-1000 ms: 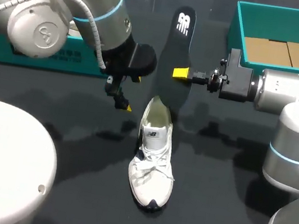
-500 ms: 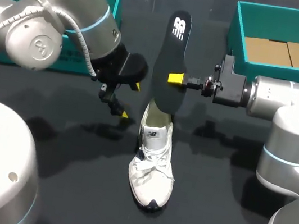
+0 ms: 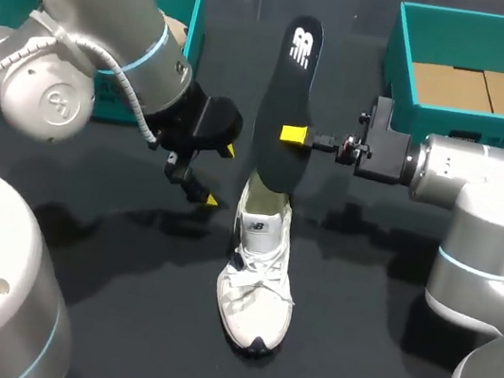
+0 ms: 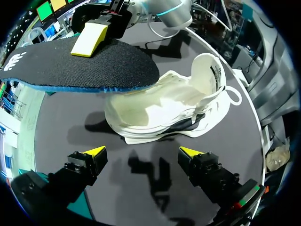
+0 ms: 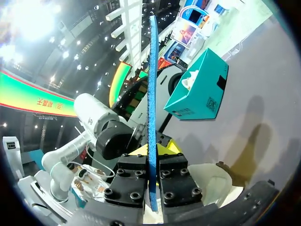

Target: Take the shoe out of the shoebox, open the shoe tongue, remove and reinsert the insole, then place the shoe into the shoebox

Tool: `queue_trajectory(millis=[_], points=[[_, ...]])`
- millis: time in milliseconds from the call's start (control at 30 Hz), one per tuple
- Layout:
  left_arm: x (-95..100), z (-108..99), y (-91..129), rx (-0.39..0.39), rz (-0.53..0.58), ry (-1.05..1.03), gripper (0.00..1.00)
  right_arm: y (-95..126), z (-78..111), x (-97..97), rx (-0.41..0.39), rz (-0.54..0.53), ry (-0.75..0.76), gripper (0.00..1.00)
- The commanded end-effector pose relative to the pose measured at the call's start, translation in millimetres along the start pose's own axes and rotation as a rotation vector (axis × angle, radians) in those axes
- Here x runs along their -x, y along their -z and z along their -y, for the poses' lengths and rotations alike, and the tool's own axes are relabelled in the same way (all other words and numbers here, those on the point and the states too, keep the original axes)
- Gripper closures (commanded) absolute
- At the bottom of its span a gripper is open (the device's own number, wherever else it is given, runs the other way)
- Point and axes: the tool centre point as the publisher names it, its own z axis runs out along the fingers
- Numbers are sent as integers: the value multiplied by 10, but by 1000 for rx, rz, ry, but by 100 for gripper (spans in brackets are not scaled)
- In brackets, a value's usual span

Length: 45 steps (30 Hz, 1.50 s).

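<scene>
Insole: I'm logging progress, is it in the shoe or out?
Out: the right gripper holds the insole clamped in the air above the shoe.

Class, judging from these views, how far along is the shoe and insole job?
Done: the shoe stands on the table outside the shoebox, tongue lifted, insole out. In hand: the right gripper is shut on the insole, holding it above the shoe's opening; the left gripper is open beside the shoe. Left: slide the insole back in, then put the shoe into the shoebox.
</scene>
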Motion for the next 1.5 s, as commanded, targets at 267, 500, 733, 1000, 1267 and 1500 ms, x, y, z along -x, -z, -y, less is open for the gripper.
queue_trajectory(millis=[267,500,733,1000,1267,1500], points=[[-74,-45,-62,-51,-32,-73,0,-130,71,137,14,-24,-3,100],[-74,-45,-62,-51,-32,-73,0,-130,71,137,14,-24,-3,100],[-76,29,-208,-74,-7,-6,0,-140,85,153,76,-55,35,100],[-61,-13,-300,-71,-5,21,0,-191,123,207,123,-69,59,100],[-35,14,-356,-69,-7,30,0,-223,133,245,126,-68,73,100],[-49,81,-417,-67,-16,31,0,-180,153,255,143,-80,100,100]])
